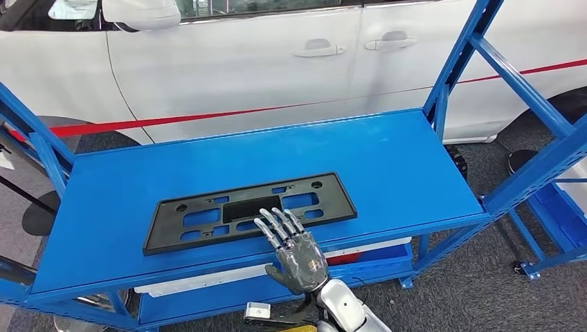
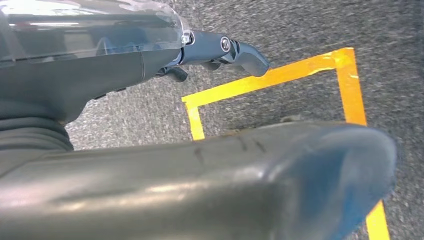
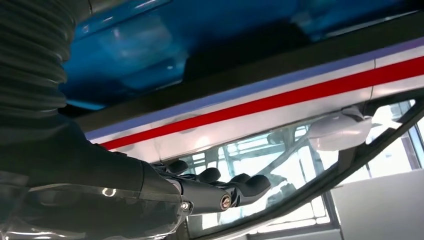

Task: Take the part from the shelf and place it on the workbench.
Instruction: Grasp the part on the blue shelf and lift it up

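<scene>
The part (image 1: 249,211) is a long flat black plastic frame with several cut-outs. It lies flat on the top board of the blue shelf (image 1: 387,159), near the board's front edge. My right hand (image 1: 294,252) reaches in from below with its fingers (image 1: 277,225) stretched out and spread, their tips over the part's near edge. It holds nothing, and I cannot tell whether the tips touch the part. In the right wrist view the right hand (image 3: 150,190) shows dark fingers (image 3: 245,185) extended. My left hand (image 2: 125,75) hangs over the floor, holding nothing, fingers (image 2: 240,52) loosely out.
A white car (image 1: 263,62) with a red stripe stands close behind the shelf. Blue uprights and braces (image 1: 457,62) rise at the shelf's right end and left end (image 1: 28,138). A lower shelf board (image 1: 374,263) carries white and red items. Yellow tape (image 2: 280,75) marks the grey carpet.
</scene>
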